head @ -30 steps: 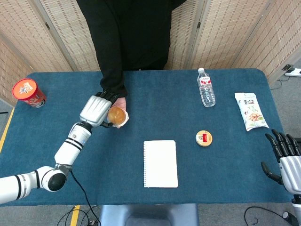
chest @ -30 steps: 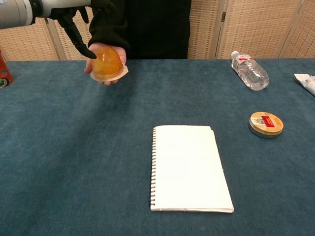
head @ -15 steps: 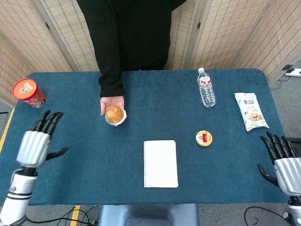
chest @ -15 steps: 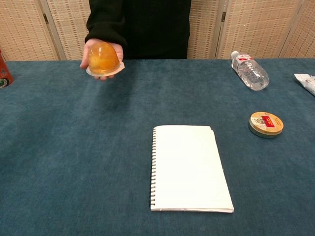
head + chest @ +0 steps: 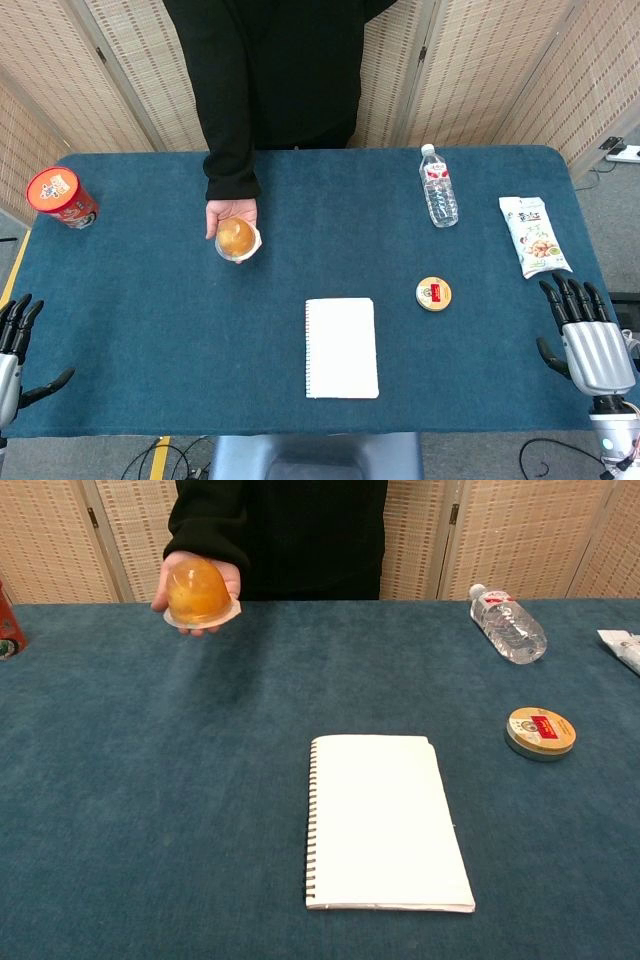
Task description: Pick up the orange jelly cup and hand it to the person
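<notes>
1. Orange jelly cup [image 5: 236,238] resting dome-up on the open palm of the person's hand [image 5: 228,214], lifted above the blue table [image 5: 180,330], on its far left part; same cup [image 5: 196,590] plain in the chest view, with its flat white rim lying on the palm.
2. Person [image 5: 275,70] standing behind the far edge, in black, one sleeve reaching down to the cup.
3. Left hand [image 5: 12,350] down at the near left corner, by the table edge, well apart from the cup; dark fingers apart and pointing away from the robot, thumb out to the side, nothing in it; only partly inside the head view.
4. Right hand [image 5: 582,335] at the near right edge, back side up, fingers straight and a little spread, thumb out toward the table, also holding nothing.
5. Neither hand visible in the chest view.
6. White spiral notebook [image 5: 341,347] lying flat near the middle; small round tin [image 5: 433,293] just to its right.
7. Water bottle [image 5: 437,187] lying on its side at far right; snack packet [image 5: 534,235] to the right of it, near the right edge.
8. Red cup of noodles [image 5: 60,196] upright at the far left corner.
</notes>
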